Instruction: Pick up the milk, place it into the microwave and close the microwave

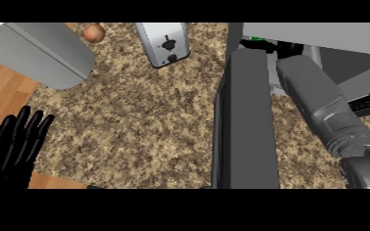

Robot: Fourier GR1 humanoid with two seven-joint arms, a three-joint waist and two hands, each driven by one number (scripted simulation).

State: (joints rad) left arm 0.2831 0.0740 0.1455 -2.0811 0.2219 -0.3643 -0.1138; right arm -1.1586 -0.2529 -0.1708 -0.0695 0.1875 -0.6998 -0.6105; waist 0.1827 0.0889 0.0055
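Right hand [278,49] reaches into the grey microwave [303,32], fingers hidden, perhaps placing milk; dark door [245,122] open; left hand [22,137] open.

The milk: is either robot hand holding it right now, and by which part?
Cannot tell. The right robot hand reaches into the microwave, hiding its hold; only a green bit shows. The left robot hand rests open, holding nothing.

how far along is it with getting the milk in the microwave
Done: the right forearm already reaches into the open microwave. In hand: a green-topped item peeks by the right hand, probably the milk; whether it is released is hidden. Left: withdraw and swing the microwave door shut. The left hand rests open at the left edge.
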